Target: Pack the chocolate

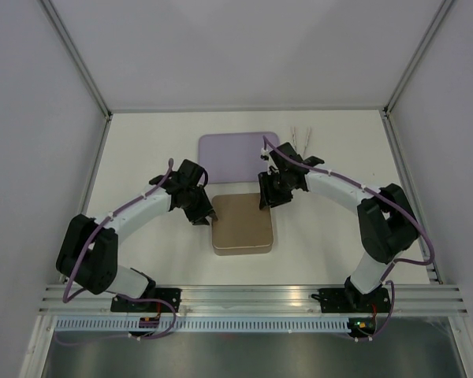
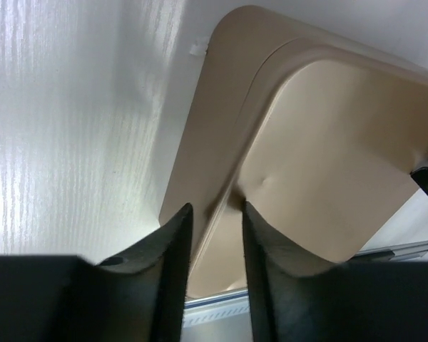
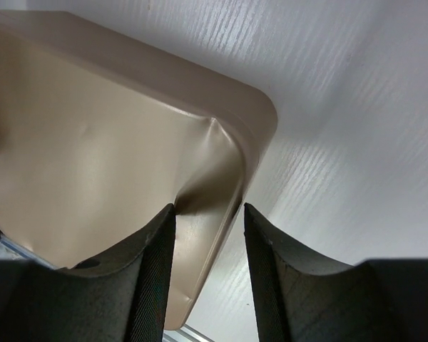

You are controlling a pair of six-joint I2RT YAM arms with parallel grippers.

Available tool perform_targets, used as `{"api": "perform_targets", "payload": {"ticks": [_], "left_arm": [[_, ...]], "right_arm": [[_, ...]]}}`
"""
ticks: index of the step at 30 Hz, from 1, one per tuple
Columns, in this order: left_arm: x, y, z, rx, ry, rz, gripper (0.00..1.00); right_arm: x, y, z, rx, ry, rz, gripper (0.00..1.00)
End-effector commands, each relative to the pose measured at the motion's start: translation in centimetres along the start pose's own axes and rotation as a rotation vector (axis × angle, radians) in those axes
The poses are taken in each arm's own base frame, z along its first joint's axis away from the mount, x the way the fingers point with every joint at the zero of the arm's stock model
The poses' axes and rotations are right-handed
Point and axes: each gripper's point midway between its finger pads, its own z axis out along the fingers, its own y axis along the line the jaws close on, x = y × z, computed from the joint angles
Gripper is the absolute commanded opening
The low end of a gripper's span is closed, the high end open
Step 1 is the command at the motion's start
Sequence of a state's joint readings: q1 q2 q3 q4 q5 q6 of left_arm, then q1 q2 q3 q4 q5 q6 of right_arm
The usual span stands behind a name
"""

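Observation:
No chocolate shows in any view. A tan box with a lid point(image 1: 243, 228) sits at the table's middle. My left gripper point(image 1: 207, 218) is at the middle of its left side. In the left wrist view the gripper point(image 2: 216, 214) is open, its jaws astride the lid's rim point(image 2: 221, 142). My right gripper point(image 1: 264, 203) is at the far right corner. In the right wrist view the gripper point(image 3: 208, 214) is open astride the lid's rim point(image 3: 253, 153); its left finger point(image 3: 157, 242) touches the lid's dented wall.
A lilac tray point(image 1: 236, 153) lies just behind the tan box. Silver tongs point(image 1: 303, 142) lie at the back right. Grey walls close in the table on both sides; a metal rail point(image 1: 252, 298) runs along the near edge.

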State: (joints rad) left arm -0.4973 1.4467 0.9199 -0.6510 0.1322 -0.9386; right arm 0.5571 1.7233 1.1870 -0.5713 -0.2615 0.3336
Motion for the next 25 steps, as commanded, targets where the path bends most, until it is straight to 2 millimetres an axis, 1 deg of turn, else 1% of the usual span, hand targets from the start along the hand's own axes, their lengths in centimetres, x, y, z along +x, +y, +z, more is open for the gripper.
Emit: {"api": "perform_targets", "payload": {"ticks": [1, 2, 3, 4, 5, 6, 7, 8, 9, 10, 11, 12, 13, 14, 16, 17, 18, 19, 20, 21, 23, 25], "left_arm": [[-0.5, 0.2, -0.8, -0.039, -0.024, 0.037, 0.43], [-0.7, 0.2, -1.5, -0.058, -0.026, 0.047, 0.54], [-1.9, -1.6, -3.1, -0.020, -0.063, 0.054, 0.63], [-2.3, -2.1, -4.1, -0.016, -0.076, 0.059, 0.72], [-2.4, -2.0, -5.2, -0.036, -0.080, 0.059, 0.81], [-2.7, -2.3, -6.4, -0.035, -0.096, 0.057, 0.93], [-3.7, -3.9, -9.0, 0.016, -0.152, 0.061, 0.98], [-4.1, -4.2, -10.4, 0.029, -0.179, 0.062, 1.00], [-4.7, -4.3, -12.5, 0.023, -0.226, 0.057, 1.00], [-4.9, -4.4, -14.4, 0.044, -0.267, 0.057, 0.99], [-5.3, -4.1, -15.7, 0.039, -0.309, 0.056, 1.00], [-5.3, -3.9, -17.2, 0.041, -0.333, 0.058, 1.00], [-5.3, -3.5, -18.0, 0.039, -0.355, 0.060, 1.00], [-5.3, -3.0, -19.7, 0.054, -0.405, 0.061, 1.00], [-5.1, -2.1, -21.0, 0.061, -0.447, 0.067, 1.00], [-5.2, -1.5, -22.3, 0.073, -0.498, 0.061, 1.00], [-5.1, -0.9, -22.7, 0.073, -0.518, 0.060, 1.00], [-5.2, -0.4, -23.1, 0.071, -0.544, 0.052, 1.00], [-5.3, 0.4, -24.1, 0.074, -0.595, 0.039, 1.00], [-5.2, 1.0, -24.0, 0.063, -0.606, 0.036, 1.00], [-5.3, 1.8, -24.3, 0.049, -0.635, 0.031, 1.00], [-5.2, 2.5, -24.1, 0.038, -0.648, 0.018, 0.99]], "right_arm": [[0.2, -1.5, -0.7, 0.117, 0.017, -0.002, 0.49], [-0.9, -0.9, -1.6, 0.116, -0.006, -0.008, 0.50], [-1.7, -0.8, -2.3, 0.128, -0.027, 0.004, 0.52], [-2.4, -0.6, -3.0, 0.136, -0.050, 0.011, 0.62], [-3.7, 0.0, -4.6, 0.141, -0.093, 0.018, 0.68], [-4.4, 0.2, -5.6, 0.155, -0.125, 0.038, 0.73], [-5.3, -0.1, -6.6, 0.192, -0.172, 0.075, 0.80], [-6.3, 0.5, -8.8, 0.189, -0.234, 0.092, 0.82], [-6.8, 0.4, -9.9, 0.211, -0.277, 0.111, 0.83], [-7.3, 0.0, -11.2, 0.241, -0.329, 0.148, 0.85], [-7.7, 0.2, -13.4, 0.244, -0.398, 0.160, 0.86], [-7.9, 0.2, -14.7, 0.248, -0.443, 0.169, 0.88], [-7.9, 0.1, -15.8, 0.249, -0.480, 0.176, 0.98], [-7.7, -0.4, -17.7, 0.272, -0.551, 0.191, 0.98], [-6.9, -1.2, -19.3, 0.304, -0.591, 0.204, 0.98], [-6.2, -1.7, -20.3, 0.325, -0.618, 0.212, 0.98], [-5.9, -2.2, -20.9, 0.343, -0.637, 0.222, 0.98], [-5.4, -2.2, -22.1, 0.338, -0.668, 0.229, 0.98], [-4.8, -2.6, -21.9, 0.350, -0.664, 0.232, 0.98], [-4.5, -3.1, -22.3, 0.365, -0.683, 0.248, 0.98], [-3.7, -3.3, -22.7, 0.356, -0.712, 0.272, 0.98], [-3.5, -3.4, -23.4, 0.346, -0.746, 0.291, 0.98]]}}
